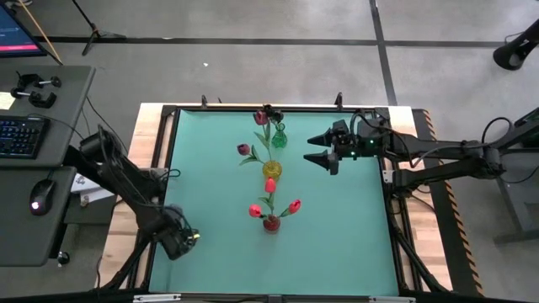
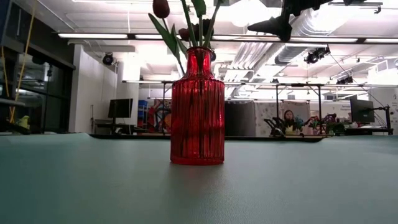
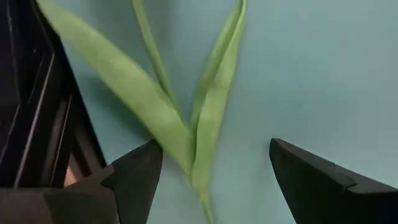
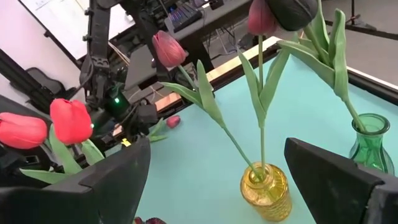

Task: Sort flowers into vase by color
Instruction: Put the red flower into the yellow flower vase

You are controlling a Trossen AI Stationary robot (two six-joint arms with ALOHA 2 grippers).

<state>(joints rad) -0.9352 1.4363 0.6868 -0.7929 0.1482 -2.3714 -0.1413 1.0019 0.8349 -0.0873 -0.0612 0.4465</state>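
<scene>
Tulip (image 3: 186,134) lying at seven o'clock between parted left tool (image 3: 214,180); best clamped squarely on stem; right tool (image 1: 322,151) parted, idle.

Keyboard (image 1: 18,135) and mouse (image 1: 40,196) on side desk; seated person (image 2: 289,122) beyond the table.

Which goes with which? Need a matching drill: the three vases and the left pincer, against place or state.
Things:
1. red vase
2. yellow vase
3. green vase
4. left pincer

Place or state:
A. middle of the row
B. open, astride green leaves
C. holds bright red tulips
D. top end of the row in the high view

Pairs: 1-C, 2-A, 3-D, 4-B
</scene>
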